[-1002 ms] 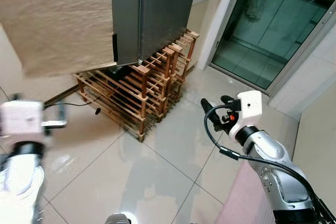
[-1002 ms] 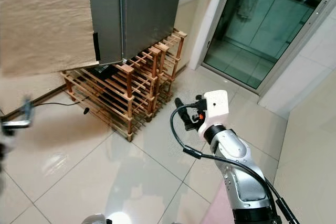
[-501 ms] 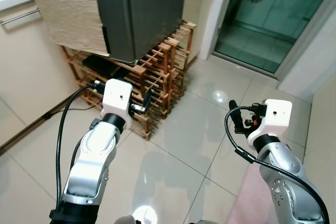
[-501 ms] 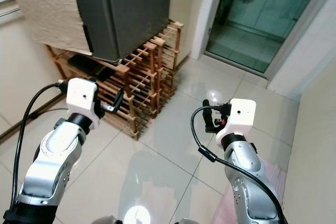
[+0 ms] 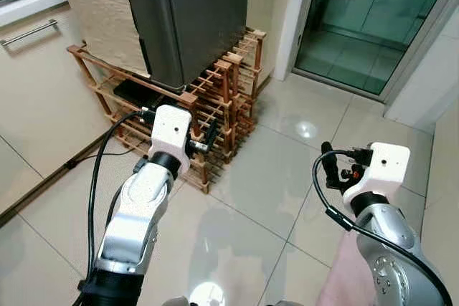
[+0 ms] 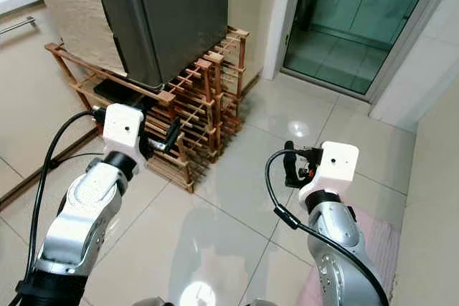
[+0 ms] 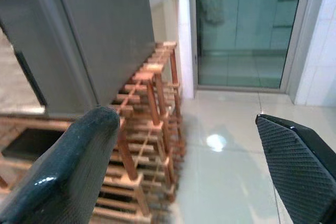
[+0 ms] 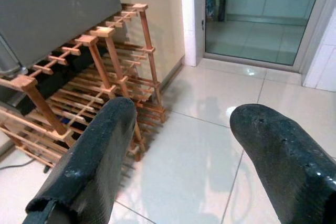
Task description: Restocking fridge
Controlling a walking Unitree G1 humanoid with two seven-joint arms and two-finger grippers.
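The grey fridge (image 5: 188, 18) stands at the top centre with its doors closed, resting on a wooden slatted rack (image 5: 224, 102). My left gripper (image 5: 211, 136) is raised in front of the rack's near corner, below the fridge; its fingers are open with nothing between them (image 7: 184, 129). My right gripper (image 5: 327, 161) hovers over the tiled floor to the right of the rack, also open and holding nothing (image 8: 184, 114). No item to stock can be made out.
A beige cabinet with a metal handle (image 5: 29, 31) stands at the left, and a beige panel (image 5: 97, 12) flanks the fridge. A black cable (image 5: 75, 163) lies on the floor. A glass door (image 5: 362, 23) is at the back right, a pink mat (image 5: 343, 271) at the lower right.
The camera has turned, shifting the whole scene. My left arm has come up from the left edge to in front of the rack. The right arm has stayed about where it was.
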